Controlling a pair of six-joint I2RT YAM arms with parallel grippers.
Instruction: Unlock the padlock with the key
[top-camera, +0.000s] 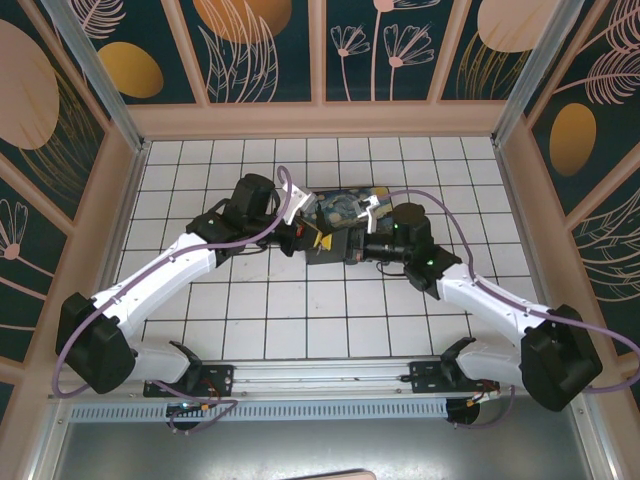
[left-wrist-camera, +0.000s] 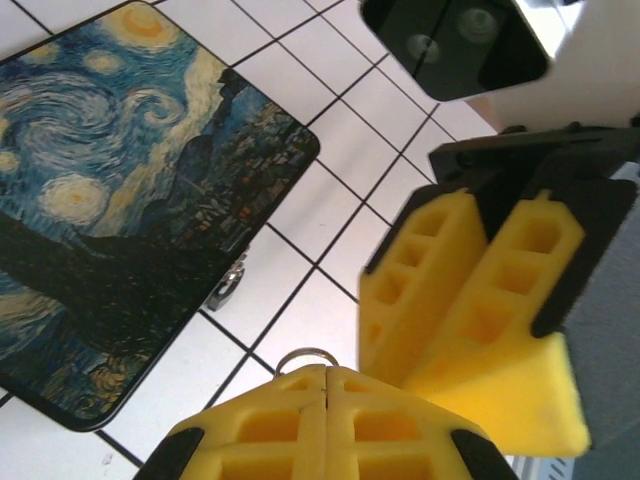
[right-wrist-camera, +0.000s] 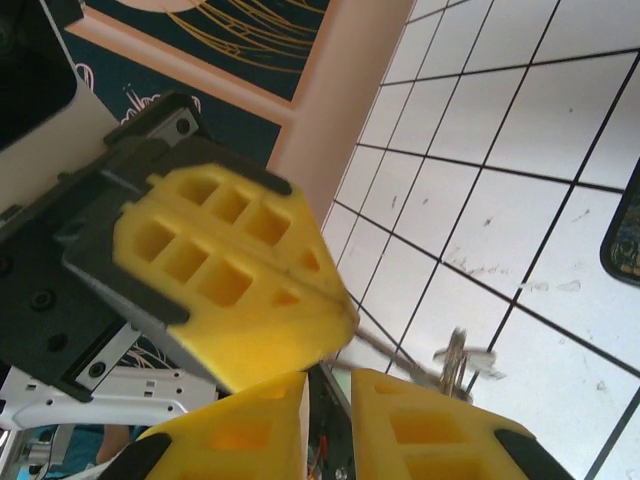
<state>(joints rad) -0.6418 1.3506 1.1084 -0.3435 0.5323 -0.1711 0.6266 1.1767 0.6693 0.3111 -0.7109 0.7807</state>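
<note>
Left gripper (left-wrist-camera: 325, 385) is pinching fully closed on the ring of the key (left-wrist-camera: 300, 350), which is poking out above its fingertips at the bottom centre of the left wrist view, near the lower right edge of the painted box (left-wrist-camera: 120, 200). Right gripper (right-wrist-camera: 328, 380) is sitting close beside it, jaws standing narrowly apart at the bottom of its own view, the key showing blurred just right of them
</note>
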